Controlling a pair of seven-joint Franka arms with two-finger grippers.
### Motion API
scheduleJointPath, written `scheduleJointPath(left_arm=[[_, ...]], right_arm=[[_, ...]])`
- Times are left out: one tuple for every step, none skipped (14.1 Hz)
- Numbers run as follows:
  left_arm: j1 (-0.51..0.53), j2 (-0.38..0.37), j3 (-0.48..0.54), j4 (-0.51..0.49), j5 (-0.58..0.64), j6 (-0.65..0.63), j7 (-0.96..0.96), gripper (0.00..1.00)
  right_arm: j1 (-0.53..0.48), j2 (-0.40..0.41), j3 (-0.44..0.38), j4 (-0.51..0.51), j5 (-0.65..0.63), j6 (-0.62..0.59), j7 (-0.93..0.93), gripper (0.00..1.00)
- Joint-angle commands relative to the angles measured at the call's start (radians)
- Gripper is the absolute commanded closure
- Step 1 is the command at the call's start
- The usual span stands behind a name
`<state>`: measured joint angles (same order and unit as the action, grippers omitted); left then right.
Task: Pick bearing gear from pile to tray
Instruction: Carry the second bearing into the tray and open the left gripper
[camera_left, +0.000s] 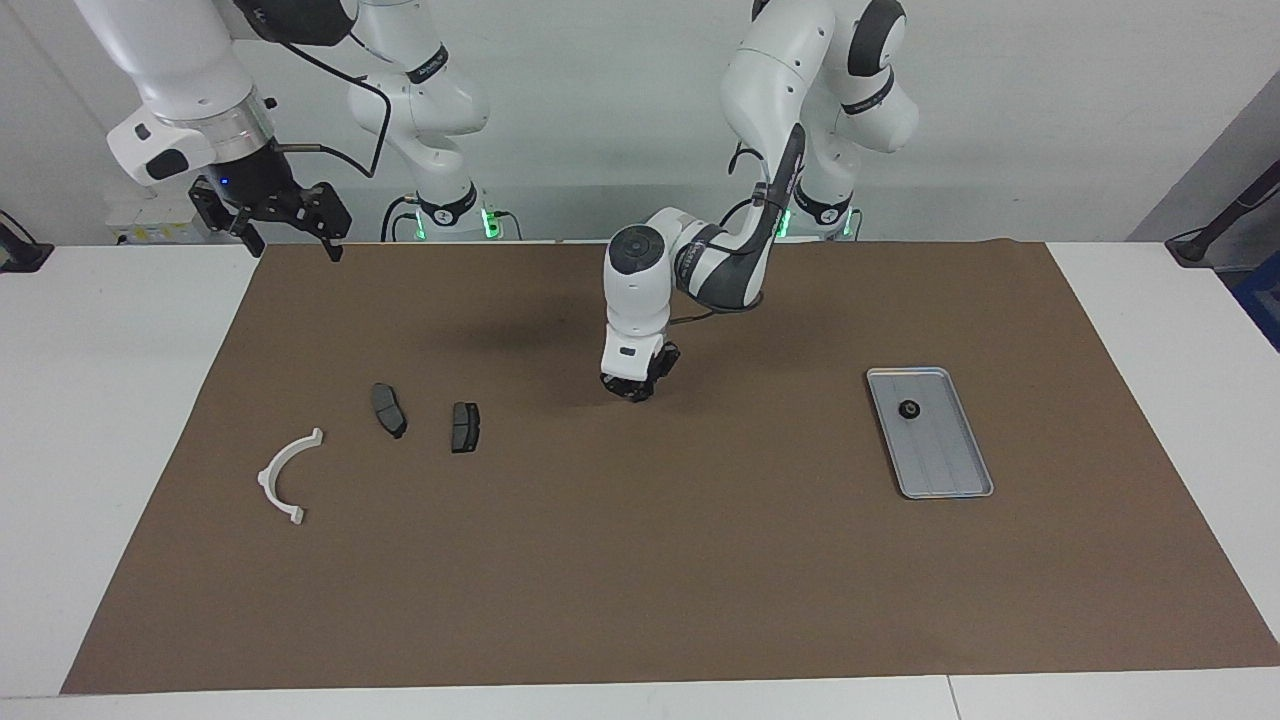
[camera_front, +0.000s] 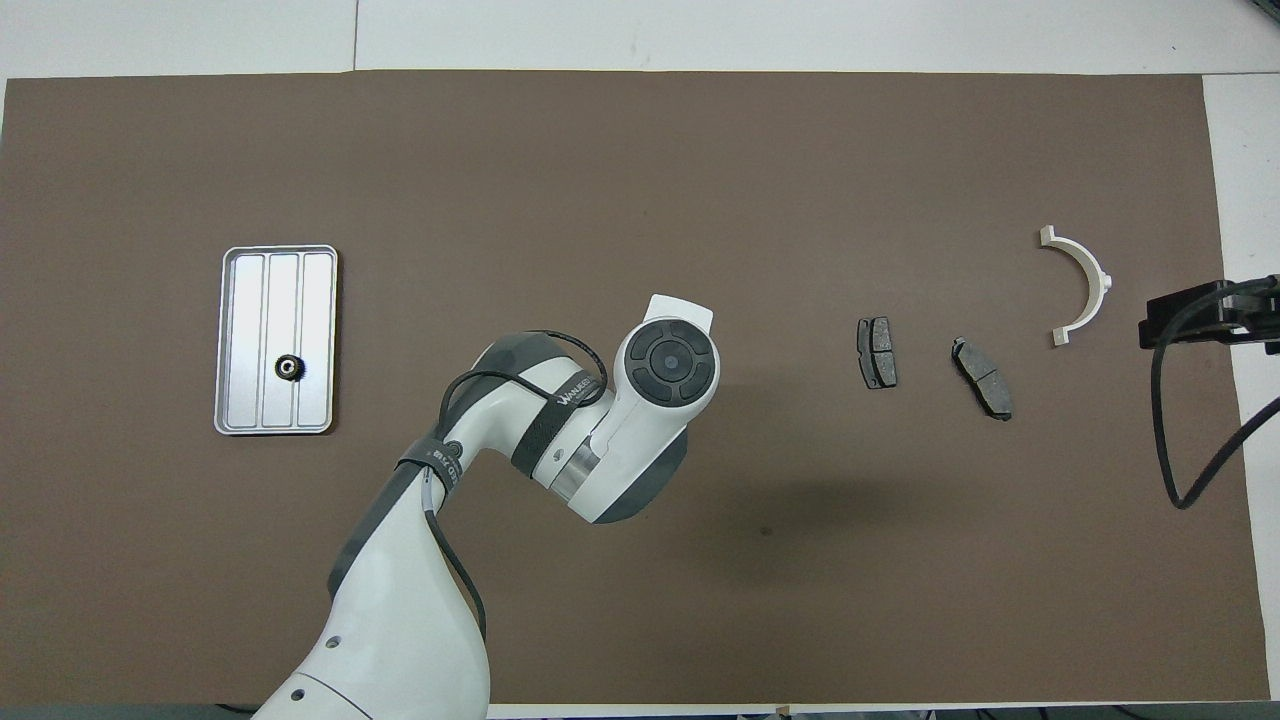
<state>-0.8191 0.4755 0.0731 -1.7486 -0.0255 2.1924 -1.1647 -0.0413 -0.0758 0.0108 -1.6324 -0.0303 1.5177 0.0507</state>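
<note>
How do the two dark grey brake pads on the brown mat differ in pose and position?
The brake pad nearer the white arc-shaped piece, lies slanted; the other brake pad, toward the mat's middle, lies almost square to the mat's edges. The slanted one sits slightly nearer the robots. Both lie flat, apart, untouched by either gripper.

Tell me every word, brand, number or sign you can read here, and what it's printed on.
White lettering on the black strap around the left arm's forearm: starts with "WAN", the rest too blurred to read for certain.
Small print on the black bands around both arms' joints: too small to read.
Tray, gear, brake pads, white arc: no text visible.
</note>
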Motion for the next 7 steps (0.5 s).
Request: scheduleJointPath(left_arm=[[0.09, -0.104, 0.007, -0.035, -0.005, -0.077, 0.094, 1.0], [0.138, -0.144, 0.005, -0.041, -0.005, -0.101, 0.141, 1.0], [0.185, -0.175, 0.005, -0.046, -0.007, -0.137, 0.201, 1.0], [0.227, -0.199, 0.005, -0.046, -0.007, -0.178, 0.27, 1.0], [0.282, -0.219, 0.005, -0.049, -0.008, -0.212, 0.355, 1.0], [0.338, -0.228, 0.005, -0.055, -0.008, -0.232, 0.444, 1.0], [0.397, -0.233, 0.005, -0.063, -0.008, -0.232, 0.549, 1.0]], right_arm=[[-0.011, -0.018, 0.005, -0.015, 0.001, -0.016, -0.005, 0.0], [-0.011, -0.018, 0.005, -0.015, 0.001, -0.014, -0.003, 0.0], [-0.009, -0.018, 0.005, -0.017, 0.003, -0.013, 0.001, 0.0], [-0.009, -0.016, 0.006, -0.015, 0.003, -0.013, 0.009, 0.0], [-0.009, -0.016, 0.006, -0.014, 0.003, -0.011, 0.009, 0.0], [-0.011, -0.016, 0.006, -0.014, 0.004, -0.008, 0.009, 0.0], [-0.011, -0.016, 0.006, -0.017, 0.004, -0.008, 0.009, 0.0]])
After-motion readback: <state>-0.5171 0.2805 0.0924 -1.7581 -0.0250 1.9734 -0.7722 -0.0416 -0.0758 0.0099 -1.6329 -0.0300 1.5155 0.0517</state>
